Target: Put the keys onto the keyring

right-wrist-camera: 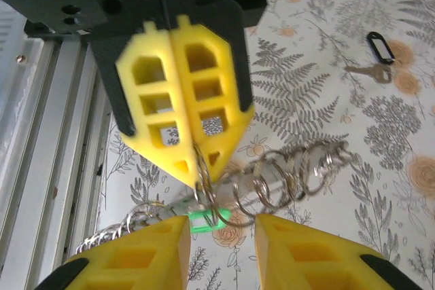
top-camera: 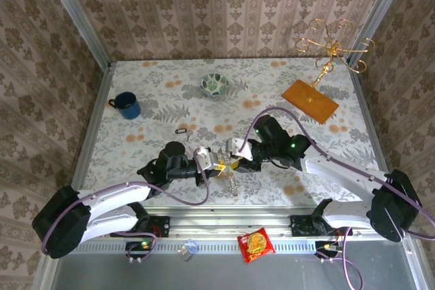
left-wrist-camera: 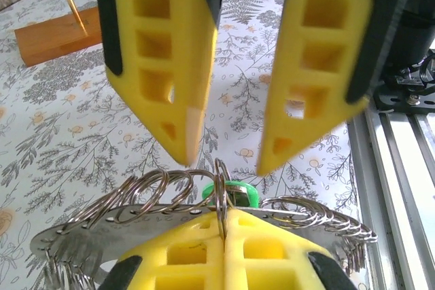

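Green key (left-wrist-camera: 236,192) perhaps, blue mug (top-camera: 127,105), floral table (top-camera: 262,76)

Floral table (top-camera: 156,79): blue mug (top-camera: 126,105) on the left, bowl (top-camera: 215,85) at the back, wood board (top-camera: 310,100) back right, and a tagged key (top-camera: 182,130) near the middle.

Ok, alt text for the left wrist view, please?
The left gripper, shut, pinches one upright silvery ring in a row of metal rings, a green key head just behind it. The right gripper hangs open above, over the floral table.

light: bright, even, overhead | shadows: soft, faint | wrist cams: near fg blurry, bg sharper
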Robot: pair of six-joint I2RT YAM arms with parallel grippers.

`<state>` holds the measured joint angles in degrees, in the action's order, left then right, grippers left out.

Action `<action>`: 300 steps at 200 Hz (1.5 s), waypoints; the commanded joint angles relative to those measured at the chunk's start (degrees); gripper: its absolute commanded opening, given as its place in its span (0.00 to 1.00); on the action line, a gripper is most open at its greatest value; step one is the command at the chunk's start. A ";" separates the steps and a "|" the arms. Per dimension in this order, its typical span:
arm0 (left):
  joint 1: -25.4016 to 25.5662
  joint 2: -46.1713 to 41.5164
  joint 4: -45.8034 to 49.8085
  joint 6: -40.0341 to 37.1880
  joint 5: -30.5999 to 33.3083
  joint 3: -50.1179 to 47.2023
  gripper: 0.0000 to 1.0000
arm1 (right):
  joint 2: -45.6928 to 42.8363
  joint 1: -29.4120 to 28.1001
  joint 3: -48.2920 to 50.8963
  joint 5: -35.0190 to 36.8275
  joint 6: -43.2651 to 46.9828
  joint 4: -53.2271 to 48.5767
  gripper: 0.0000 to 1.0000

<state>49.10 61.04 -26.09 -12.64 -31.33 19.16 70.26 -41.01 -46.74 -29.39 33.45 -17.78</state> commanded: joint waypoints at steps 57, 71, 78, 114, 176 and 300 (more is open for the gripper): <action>0.21 0.40 -4.99 0.83 -1.78 -0.69 0.00 | -1.52 0.15 3.40 -4.10 -7.24 5.29 0.29; 0.20 0.49 -5.22 0.96 -1.80 -0.79 0.00 | -1.75 0.19 3.61 -4.10 -7.44 5.64 0.26; 0.19 0.49 -5.21 0.94 -1.89 -0.70 0.00 | -1.78 0.16 3.59 -4.14 -7.44 5.68 0.23; 0.20 0.49 -5.14 0.82 -1.87 -0.70 0.00 | -1.97 0.15 3.59 -3.37 -7.00 5.14 0.12; 0.20 0.49 -5.27 0.69 -2.14 -0.79 0.00 | -1.34 0.26 2.63 -1.34 -5.97 2.15 0.00; 0.30 1.71 -6.70 0.17 -2.13 -0.88 0.00 | 5.65 -0.02 -1.07 0.04 -6.75 -1.32 0.00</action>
<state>49.10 62.30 -29.36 -12.49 -31.73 18.13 74.26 -40.77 -46.37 -30.20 27.16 -18.22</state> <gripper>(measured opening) 0.053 0.063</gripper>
